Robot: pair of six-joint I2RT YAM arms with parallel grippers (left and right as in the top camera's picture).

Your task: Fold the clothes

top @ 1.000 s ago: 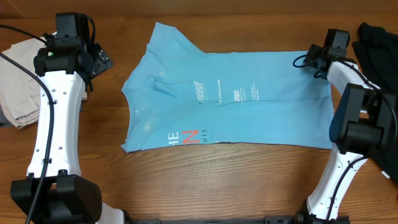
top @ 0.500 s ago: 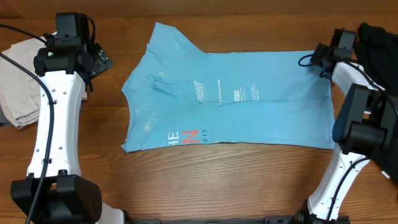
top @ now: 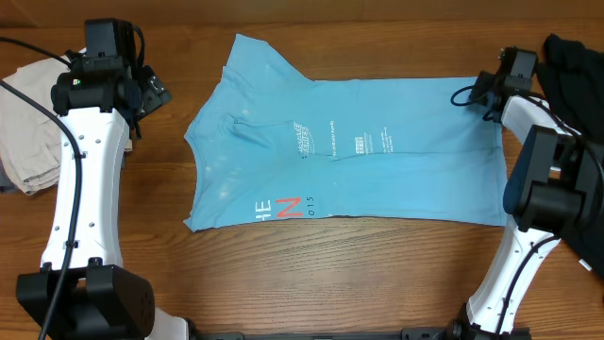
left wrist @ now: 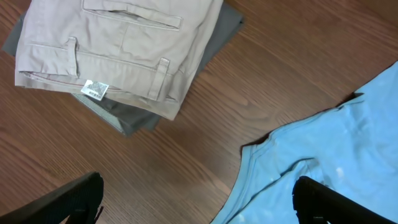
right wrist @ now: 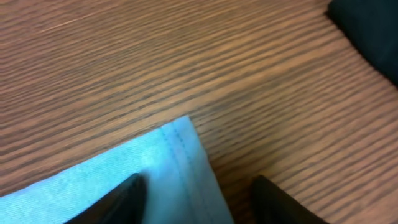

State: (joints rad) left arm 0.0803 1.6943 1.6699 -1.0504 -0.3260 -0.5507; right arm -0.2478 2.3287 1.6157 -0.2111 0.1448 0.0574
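Two YAM arms flank a wooden worktop [top: 377, 274] on which a light blue T-shirt [top: 377, 170] lies flat and already folded lengthwise. Its long axis runs side to side between them, with the sleeves and neck toward the left arm and the hem toward the right. White print and red-and-white lettering face up. Beige khaki trousers [left wrist: 118, 50] sit folded on a grey garment [left wrist: 130, 118] at the far left edge, well apart from the shirt. A dark garment [top: 576, 57] is heaped at the far right.

The left gripper [left wrist: 199, 205] stands fully spread and holds nothing. It hangs over bare wood between the trousers and the shirt's near sleeve.

The right gripper [right wrist: 199, 202] is the one in position, low at the far corner of the hem [right wrist: 180, 134]. The corner lies just ahead of the fingertips, and the blue cloth runs back under the finger on the left of the wrist view, while the other finger is over bare wood. Its jaws stand partly apart and nothing is pinched yet.

Judging by this, a grasp of that corner is the step in hand. The cloth lies thin and flat on the wood, so the fingertips may slide over it.
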